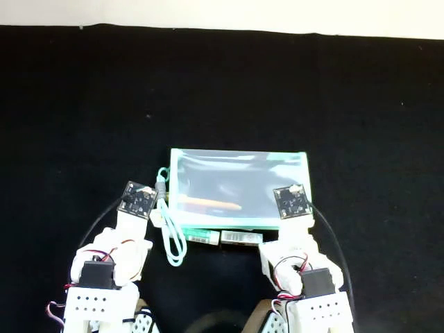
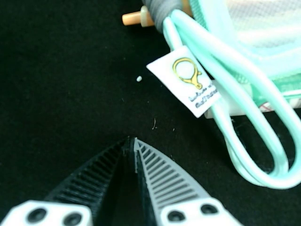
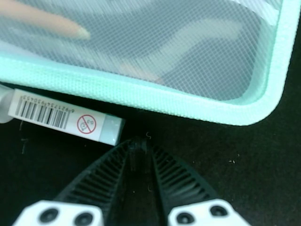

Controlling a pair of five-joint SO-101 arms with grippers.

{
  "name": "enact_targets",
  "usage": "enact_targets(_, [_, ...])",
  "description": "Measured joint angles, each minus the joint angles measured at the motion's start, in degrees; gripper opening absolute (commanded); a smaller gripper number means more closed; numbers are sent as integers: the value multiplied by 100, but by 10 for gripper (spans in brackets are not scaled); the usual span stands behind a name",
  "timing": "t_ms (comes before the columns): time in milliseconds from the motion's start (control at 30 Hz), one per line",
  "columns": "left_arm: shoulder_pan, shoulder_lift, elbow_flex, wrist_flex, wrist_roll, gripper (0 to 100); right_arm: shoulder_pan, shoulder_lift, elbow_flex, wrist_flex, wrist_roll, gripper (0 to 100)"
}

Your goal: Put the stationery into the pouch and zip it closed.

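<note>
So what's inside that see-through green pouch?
Through the mesh wall of the pouch an orange pen shows, lying lengthwise. Paler shapes beside it are too veiled by the mesh to name. A barcoded stick lies outside, by the pouch's near edge.

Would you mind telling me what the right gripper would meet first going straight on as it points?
Most likely the pouch, at its mint border; the barcoded stick lies just aside. Depth is unclear.

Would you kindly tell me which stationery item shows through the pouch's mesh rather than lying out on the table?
The orange pen: it shows through the pouch mesh, while the greenish tube and the whitish tube lie outside along its near edge.
</note>
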Motion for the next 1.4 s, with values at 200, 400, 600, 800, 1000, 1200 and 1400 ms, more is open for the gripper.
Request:
enact_targets(200, [0, 0, 0, 0, 0, 8, 0, 0, 0, 0, 0, 9])
enact_targets(400, [0, 0, 0, 0, 0, 8, 0, 0, 0, 0, 0, 9])
enact_targets(600, [0, 0, 0, 0, 0, 9, 0, 0, 0, 0, 0, 9])
enact_targets(800, [0, 35, 0, -167, 0, 11, 0, 0, 0, 0, 0, 9])
enact_targets(1000, [0, 44, 9, -923, -141, 11, 0, 0, 0, 0, 0, 9])
enact_targets(1200, [0, 44, 9, -1037, -615, 120, 0, 0, 0, -70, 0, 9])
enact_targets(1400, [-369, 44, -9, -1046, -624, 165, 0, 0, 0, -70, 0, 9])
